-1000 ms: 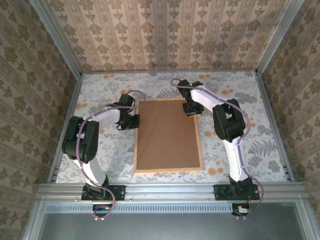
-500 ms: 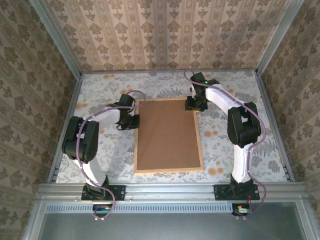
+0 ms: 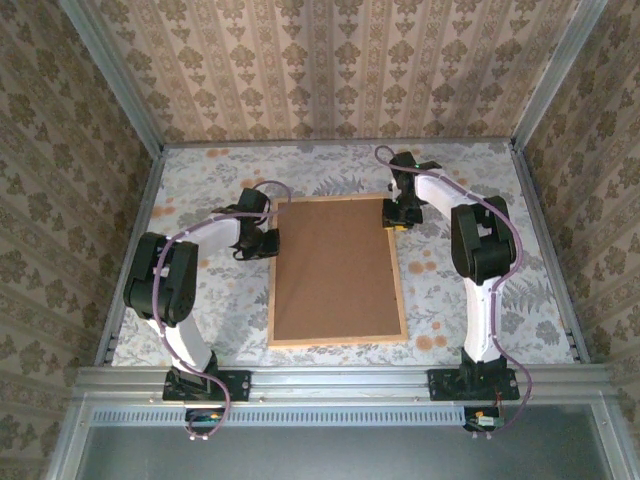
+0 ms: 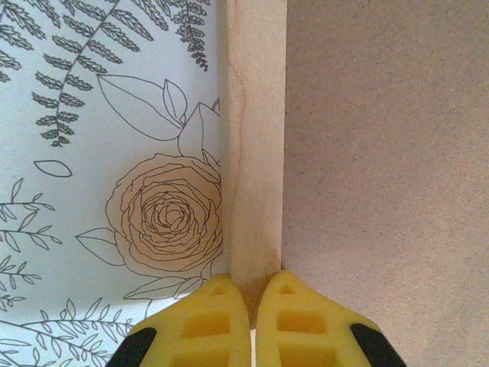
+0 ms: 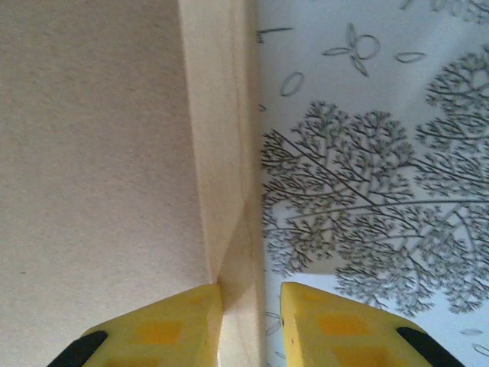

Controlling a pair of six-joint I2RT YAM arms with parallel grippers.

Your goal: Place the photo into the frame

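Looks nearly done I think: frame (image 3: 336, 341) lies back-up, board (image 3: 335, 265) seated in it, left gripper (image 4: 250, 297) pinches one rail, right gripper (image 5: 250, 294) straddles another, jaws apart

I'm running a lab-type test booth dressed as a home, not a real room: damask wallpaper panels (image 3: 330, 70) sit btwn bare aluminium posts (image 3: 110, 70), a metal rail (image 3: 340, 381) up front carries the left arm (image 3: 165, 285) & right arm (image 3: 478, 250), and the surface (image 3: 210, 180) is a floral printed sheet.
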